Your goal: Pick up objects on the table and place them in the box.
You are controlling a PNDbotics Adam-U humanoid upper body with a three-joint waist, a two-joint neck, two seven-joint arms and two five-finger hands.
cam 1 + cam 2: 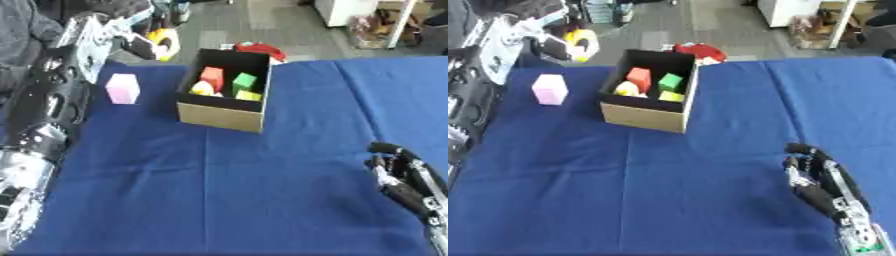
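- While one pink block (122, 88) is left standing on the blue table (262, 200), the box (226, 116) is seen near the middle of the far half, already holding a red block (212, 76), a green block (244, 80) and yellow pieces (203, 88).
- The pink block is found at about ten o'clock from the table's centre, just beside the box on its nine o'clock side and apart from it; its long axis is upright, so its side faces are offered for a pinch.
- The left arm (52, 100) is stretched along the table's left edge toward twelve o'clock, and it is judged much the nearer; the block lies at roughly three o'clock of its forearm.
- The left hand (144, 47) is seen past the table's far edge, holding a yellow object (166, 42); whether its fingers are spread or curled cannot be told.
- From there the block lies toward six o'clock, but the yellow object already in hand is to be placed in the box first.
- The right hand (820, 177) is rested at about four o'clock, well apart from the block, its fingers relaxed and nothing held.
- A red object (261, 49) is seen behind the box.
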